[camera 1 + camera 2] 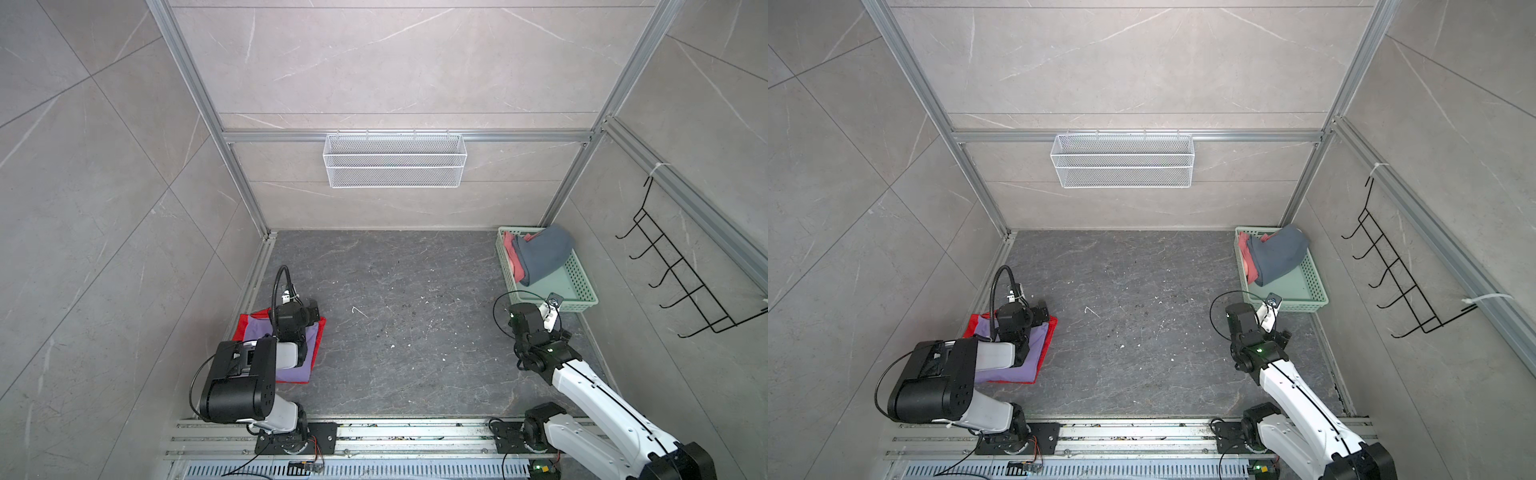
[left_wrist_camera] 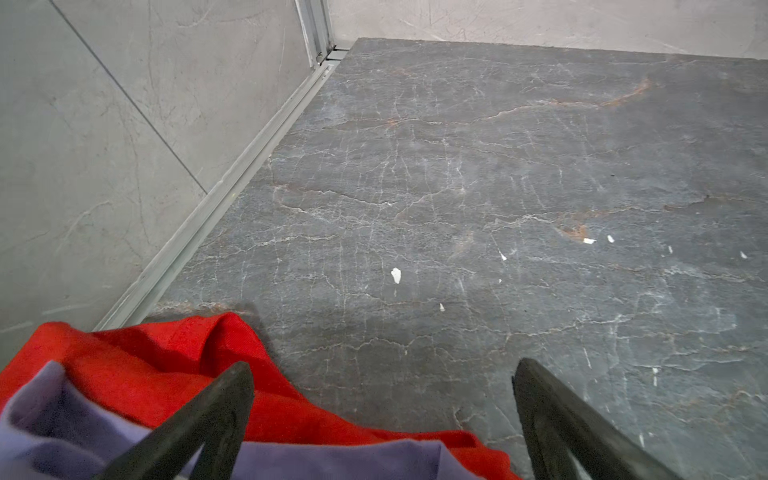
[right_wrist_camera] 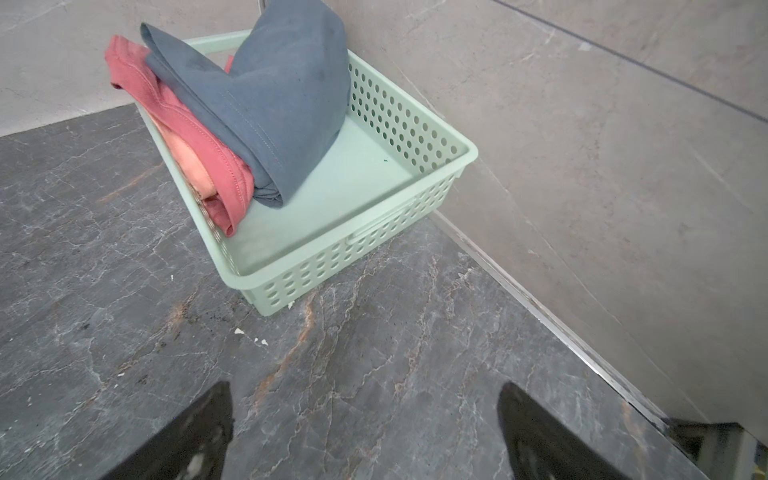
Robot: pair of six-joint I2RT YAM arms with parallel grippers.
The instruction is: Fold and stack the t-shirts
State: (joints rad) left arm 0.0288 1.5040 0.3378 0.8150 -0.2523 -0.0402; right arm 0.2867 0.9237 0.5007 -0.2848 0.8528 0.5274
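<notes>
Fig.: stack near left, supply far right.
- My left gripper (image 2: 382, 365): jaws wide, empty, just over purple shirt (image 1: 293, 374) laid on red shirt (image 2: 166, 353), probably released.
- My right gripper (image 3: 365, 386): jaws wide, empty, facing basket (image 3: 365, 245) with blue shirt (image 3: 282, 95) and pink shirt (image 3: 195, 141), likely next pick.

Robot lab test cell, not home. Aluminium frame (image 1: 274, 136) boxes in tile-look wall panels (image 1: 395, 62). Dark stone-look top (image 1: 395, 332) is work surface. Arms (image 1: 598, 395) bolted to slotted rails (image 1: 415, 434) at 6 o'clock, bare circuit board (image 1: 305, 466) and cable duct (image 1: 232, 471) just beside. Wire basket (image 1: 395, 160) hung on frame at 12 o'clock. Black hook rack (image 1: 681, 270) zip-tied at 3 o'clock.
</notes>
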